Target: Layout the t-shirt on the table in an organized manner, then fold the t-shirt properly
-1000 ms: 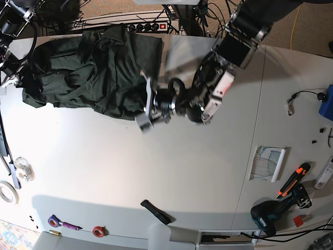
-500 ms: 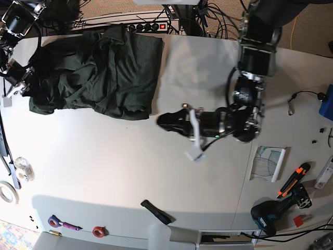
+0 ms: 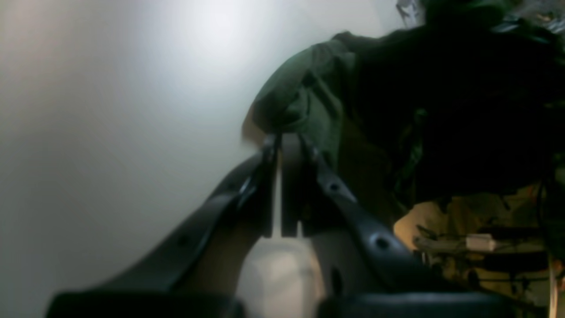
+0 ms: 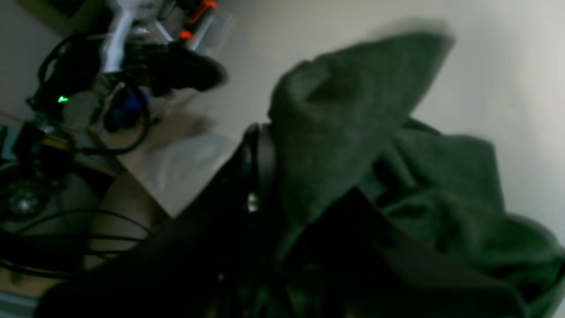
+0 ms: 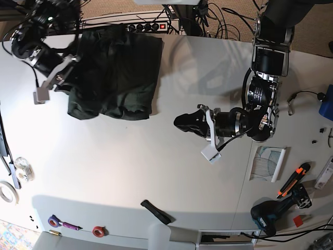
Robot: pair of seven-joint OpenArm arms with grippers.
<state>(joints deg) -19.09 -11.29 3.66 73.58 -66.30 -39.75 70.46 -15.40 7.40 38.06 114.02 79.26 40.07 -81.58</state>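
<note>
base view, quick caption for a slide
Right gripper holds the bunched green t-shirt; left gripper hangs over the table, clear of it.

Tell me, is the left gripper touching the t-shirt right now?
Apart. The base view shows a stretch of bare table between the left gripper and the nearest edge of the t-shirt.

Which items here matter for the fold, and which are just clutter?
Job: t-shirt; right hand gripping it; left hand; table.
Clutter: cordless drill; tape rolls; power strip; orange-handled tool.
</note>
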